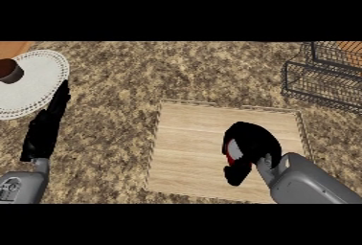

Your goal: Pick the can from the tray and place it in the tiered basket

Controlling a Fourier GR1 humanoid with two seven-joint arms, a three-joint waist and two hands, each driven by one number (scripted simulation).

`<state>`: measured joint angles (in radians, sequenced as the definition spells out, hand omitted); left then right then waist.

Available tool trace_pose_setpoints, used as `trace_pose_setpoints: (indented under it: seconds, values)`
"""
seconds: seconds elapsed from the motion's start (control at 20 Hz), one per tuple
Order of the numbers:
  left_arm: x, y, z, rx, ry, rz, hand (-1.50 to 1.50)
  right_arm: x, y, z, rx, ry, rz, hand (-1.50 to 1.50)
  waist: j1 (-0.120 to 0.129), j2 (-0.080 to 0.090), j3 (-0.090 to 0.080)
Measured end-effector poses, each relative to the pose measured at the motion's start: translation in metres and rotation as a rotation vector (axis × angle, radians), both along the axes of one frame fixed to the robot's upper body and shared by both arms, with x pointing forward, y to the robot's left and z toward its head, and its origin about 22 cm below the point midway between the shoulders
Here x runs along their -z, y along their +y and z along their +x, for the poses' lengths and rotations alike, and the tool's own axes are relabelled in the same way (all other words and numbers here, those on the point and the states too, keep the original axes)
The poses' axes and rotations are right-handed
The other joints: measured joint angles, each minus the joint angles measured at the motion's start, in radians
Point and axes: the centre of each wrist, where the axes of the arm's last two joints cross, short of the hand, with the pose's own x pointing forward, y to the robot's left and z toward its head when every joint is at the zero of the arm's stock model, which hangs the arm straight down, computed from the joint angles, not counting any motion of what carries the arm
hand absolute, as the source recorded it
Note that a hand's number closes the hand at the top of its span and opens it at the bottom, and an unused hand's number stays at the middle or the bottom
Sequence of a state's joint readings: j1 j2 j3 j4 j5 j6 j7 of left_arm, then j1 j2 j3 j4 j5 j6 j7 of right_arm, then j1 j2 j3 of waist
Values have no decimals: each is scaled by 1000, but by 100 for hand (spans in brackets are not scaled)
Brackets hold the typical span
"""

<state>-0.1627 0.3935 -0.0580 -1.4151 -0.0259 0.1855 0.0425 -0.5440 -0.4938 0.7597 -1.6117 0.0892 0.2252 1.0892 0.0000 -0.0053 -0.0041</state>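
- Head view shows the right hand point(249, 149) curled over the can point(229, 153), which lies on the wooden tray point(191, 143) toward its 4 o'clock part; only a sliver of red and white peeks out at the hand's 9 o'clock side, the rest hidden under the black fingers.
- Fingers and thumb wrap round the can, so I read this hand as grasping it; whether it has left the tray's surface cannot be told.
- A can is likely rigid, with smooth, somewhat slippery curved walls; probably light to moderate in weight and not fragile. Taking it round the middle of the side wall, fingers opposite the thumb, seems the safest hold, and that appears to be roughly how it is taken.
- Tiered basket point(322, 79) of dark wire stands at 1 o'clock from the tray, only a small gap away; the can must clear its rim on the way in.
- Left hand point(46, 127) rests at 9 o'clock, fingers straight and relaxed, holding nothing, just beside a white plate point(39, 91) that carries a small brown cup point(10, 70).
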Motion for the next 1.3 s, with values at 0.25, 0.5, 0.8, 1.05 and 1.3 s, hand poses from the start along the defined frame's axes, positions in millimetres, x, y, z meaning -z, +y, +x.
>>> trace_pose_setpoints:
  seconds: [0.25, 0.5, 0.8, 1.05, 1.3]
  values:
    - [2, -6, -1, 0, 6, -1, 0, -13, 2, 1, 45, -42, 75, 150, -1, 2, 3]
    - [-1, -13, 2, 17, -1, -3, 0, -16, 26, 29, 137, -203, 92, 150, 15, 8, 4]
    - [1, -9, -2, 12, -3, -4, 0, -38, 39, 52, 285, -511, 203, 150, 14, 6, 4]
    - [3, -5, -3, -1, -1, -3, 0, -78, 32, 63, 362, -810, 227, 150, 2, 1, 4]
    - [7, -5, -4, -10, 5, -3, 0, -124, 24, 67, 417, -1017, 212, 150, -3, 0, 3]
